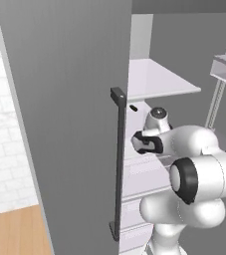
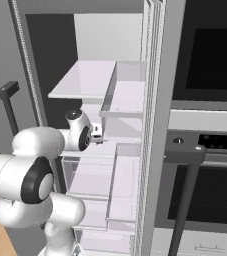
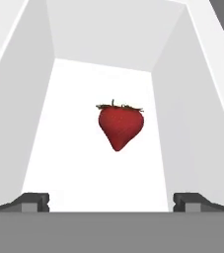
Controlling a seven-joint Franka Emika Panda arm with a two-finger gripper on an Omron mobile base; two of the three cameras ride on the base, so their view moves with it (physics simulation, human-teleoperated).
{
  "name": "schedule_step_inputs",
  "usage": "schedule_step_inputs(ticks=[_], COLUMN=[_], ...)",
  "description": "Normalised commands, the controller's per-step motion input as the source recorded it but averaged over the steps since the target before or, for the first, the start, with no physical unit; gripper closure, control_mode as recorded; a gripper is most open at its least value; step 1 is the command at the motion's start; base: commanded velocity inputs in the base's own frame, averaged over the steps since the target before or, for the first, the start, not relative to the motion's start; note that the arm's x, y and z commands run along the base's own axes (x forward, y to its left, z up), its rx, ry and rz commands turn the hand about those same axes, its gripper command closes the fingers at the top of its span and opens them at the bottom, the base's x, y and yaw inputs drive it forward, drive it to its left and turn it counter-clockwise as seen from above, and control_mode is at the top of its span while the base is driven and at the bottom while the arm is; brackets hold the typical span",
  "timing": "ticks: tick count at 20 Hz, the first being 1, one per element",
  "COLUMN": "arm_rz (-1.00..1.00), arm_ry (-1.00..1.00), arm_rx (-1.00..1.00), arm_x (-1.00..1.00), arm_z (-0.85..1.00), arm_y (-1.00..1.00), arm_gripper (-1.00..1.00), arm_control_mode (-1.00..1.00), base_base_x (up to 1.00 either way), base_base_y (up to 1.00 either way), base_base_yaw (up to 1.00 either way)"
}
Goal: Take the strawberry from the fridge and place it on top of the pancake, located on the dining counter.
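Hand spread wide, empty, before strawberry on white fridge shelf; base views: arm inside

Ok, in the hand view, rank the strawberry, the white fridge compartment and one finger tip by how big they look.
1. white fridge compartment, spanning nearly the whole view
2. strawberry
3. finger tip, though nearness to the camera makes its true size unsure

In the left base view the gripper couldn't be made out by the arm's wrist and the fridge door, so its jaw state was unreadable there. In the right base view it showed in part, just right of the wrist, its jaw state unreadable too. Both base views cut the fridge off at top and bottom edges. In the hand view, the fingertips sat whole just above the lower frame.
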Motion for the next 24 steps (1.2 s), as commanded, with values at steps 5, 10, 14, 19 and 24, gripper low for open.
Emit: schedule_step_inputs(ticks=[5,10,14,19,24], arm_rz=[0.00,0.00,0.00,0.00,0.00], arm_ry=[0.00,0.00,0.00,0.00,0.00], arm_rx=[0.00,0.00,0.00,0.00,0.00], arm_x=[0.28,0.06,0.24,0.26,0.23], arm_z=[-0.11,-0.19,-0.04,0.00,-0.02], arm_y=[0.00,0.00,0.00,0.00,0.00], arm_gripper=[-1.00,-1.00,-1.00,-1.00,-1.00], arm_control_mode=[-1.00,-1.00,-1.00,-1.00,-1.00], base_base_x=[0.00,0.00,0.00,0.00,0.00], base_base_y=[0.00,0.00,0.00,0.00,0.00], base_base_yaw=[0.00,0.00,0.00,0.00,0.00])
